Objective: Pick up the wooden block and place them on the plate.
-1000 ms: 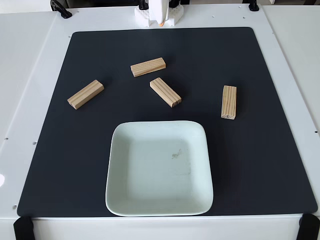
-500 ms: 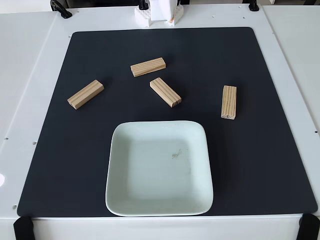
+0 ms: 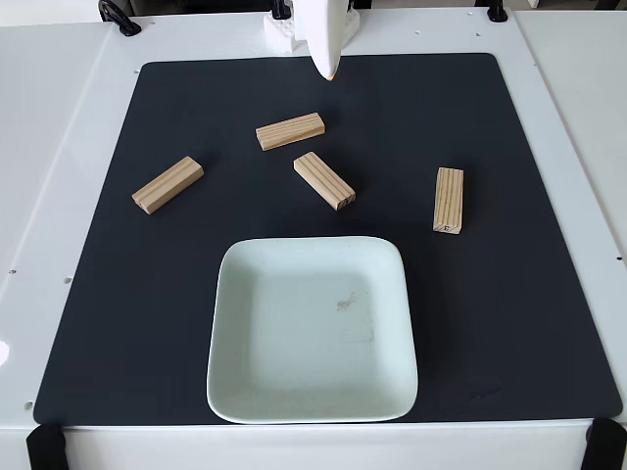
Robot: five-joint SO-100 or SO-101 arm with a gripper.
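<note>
blocks of pine, four alike, lie on the black mat [image 3: 118, 323] beyond the empty mint-white plate [image 3: 235, 392]'s far rim; nearest wooden block [image 3: 324, 180] just behind it. white gripper [image 3: 328, 70] hangs farther back, grip state unreadable.

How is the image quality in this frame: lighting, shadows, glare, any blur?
Fixed view: even, soft light; wooden blocks sharp with visible grain and only thin shadows on the black mat; plate shows mild sheen, no blown-out glare; the white end effector at the top edge looks slightly soft.
</note>
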